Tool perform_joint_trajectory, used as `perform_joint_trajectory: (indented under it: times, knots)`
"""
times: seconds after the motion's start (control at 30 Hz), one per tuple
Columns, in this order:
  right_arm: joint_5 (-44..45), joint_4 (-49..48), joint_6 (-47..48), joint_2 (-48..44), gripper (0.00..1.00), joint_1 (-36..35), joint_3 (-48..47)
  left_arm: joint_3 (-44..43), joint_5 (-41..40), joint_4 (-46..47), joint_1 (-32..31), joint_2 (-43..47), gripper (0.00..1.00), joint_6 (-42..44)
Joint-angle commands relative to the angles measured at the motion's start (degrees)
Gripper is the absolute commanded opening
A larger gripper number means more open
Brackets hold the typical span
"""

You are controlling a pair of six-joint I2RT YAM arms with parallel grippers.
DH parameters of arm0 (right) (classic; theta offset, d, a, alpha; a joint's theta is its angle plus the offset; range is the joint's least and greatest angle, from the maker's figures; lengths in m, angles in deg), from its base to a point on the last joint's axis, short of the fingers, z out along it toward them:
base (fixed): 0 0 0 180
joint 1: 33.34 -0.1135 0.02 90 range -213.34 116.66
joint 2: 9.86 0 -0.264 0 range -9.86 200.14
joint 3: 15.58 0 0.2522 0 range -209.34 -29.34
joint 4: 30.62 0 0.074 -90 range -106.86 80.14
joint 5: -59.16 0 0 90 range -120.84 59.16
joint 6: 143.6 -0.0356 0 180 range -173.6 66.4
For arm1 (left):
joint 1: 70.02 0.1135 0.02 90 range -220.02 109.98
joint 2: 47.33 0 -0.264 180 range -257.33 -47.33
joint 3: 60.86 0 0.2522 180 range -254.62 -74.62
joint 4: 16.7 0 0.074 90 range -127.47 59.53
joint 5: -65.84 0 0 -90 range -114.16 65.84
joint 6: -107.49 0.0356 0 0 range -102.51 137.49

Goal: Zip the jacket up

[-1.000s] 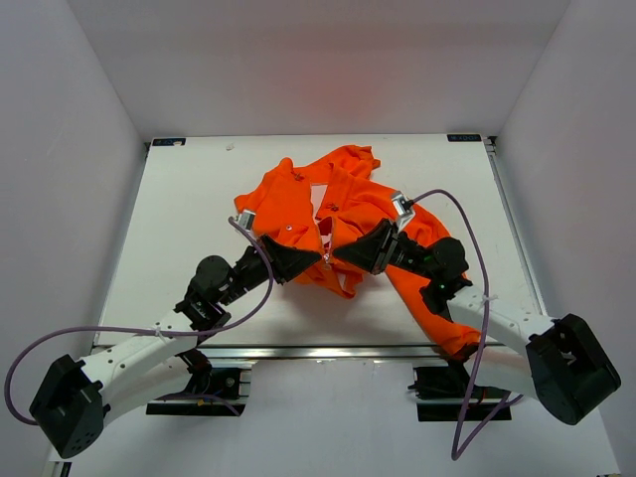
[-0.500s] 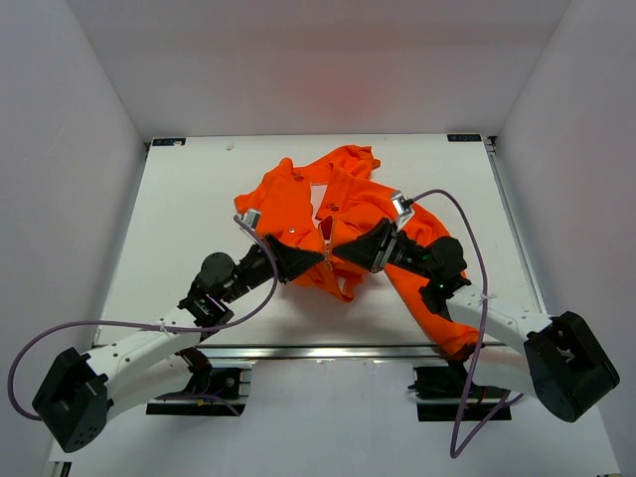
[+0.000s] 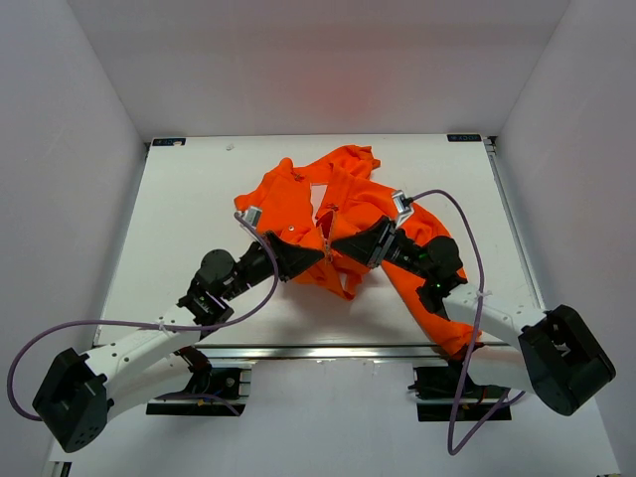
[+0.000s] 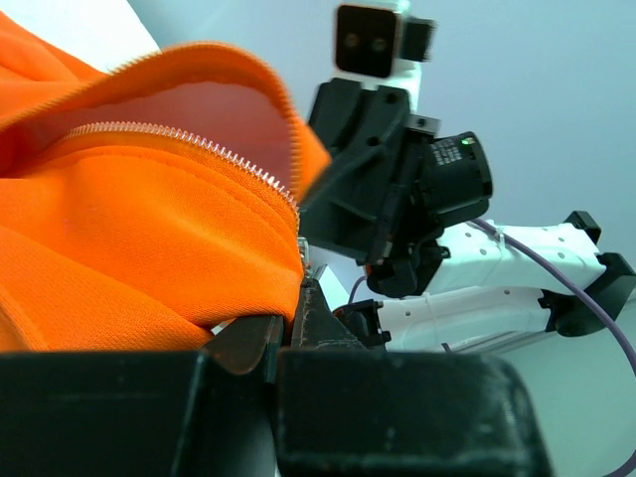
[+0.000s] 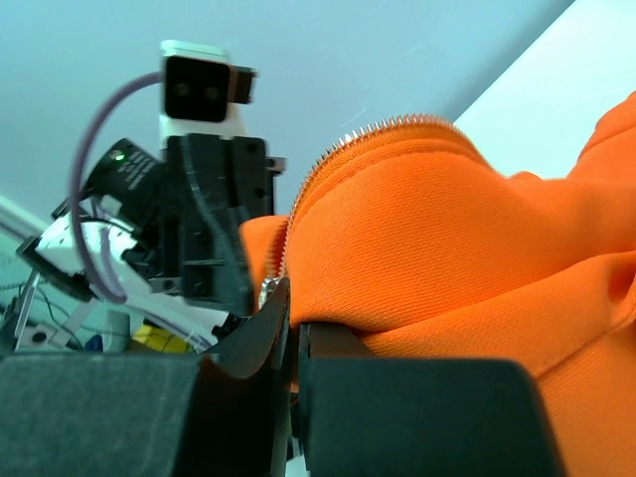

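The bright orange soft fabric jacket [image 3: 288,199] lies bunched on the white flat surface [image 3: 179,219]. The left claw [image 3: 320,256] and right claw [image 3: 336,248] each pinch 1 zipper edge [image 4: 199,147]. If cloth slips out, the 2 edges may not join.

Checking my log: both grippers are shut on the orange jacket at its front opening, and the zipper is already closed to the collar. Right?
No, the zipper is open: the left wrist view shows its teeth unmeshed along one free edge. The left gripper and right gripper are shut on the jacket at its front opening.
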Motion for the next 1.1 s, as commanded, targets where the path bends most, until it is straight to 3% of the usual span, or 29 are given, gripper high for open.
perform_joint_trajectory:
  times: [0.0,0.17,0.4,0.57,0.73,1.07]
  knots:
    - [6.7,-4.5,-0.7,0.6,0.0,-0.4,-3.4,-4.2,5.6,-1.0,-0.5,0.4,0.0,2.3]
    - [10.8,-3.2,-2.1,0.2,0.0,-0.4,-3.3,-4.9,6.8,-5.1,-0.6,0.2,0.0,3.7]
    - [9.7,-0.3,-4.1,-0.9,0.0,-0.5,-3.2,-4.4,5.4,-13.2,-0.6,-0.4,0.0,5.2]
    - [7.6,20.4,-2.3,-2.7,0.0,-0.4,-2.5,-1.3,4.4,-13.5,-0.5,-3.2,0.0,4.9]
    - [8.1,29.3,-0.3,-3.5,0.01,-0.5,1.8,1.5,7.2,-6.0,-0.6,-6.9,0.0,1.6]
    - [4.5,35.5,2.3,-5.1,0.61,-0.5,3.8,6.1,11.0,1.7,-0.6,-10.6,0.0,-5.4]
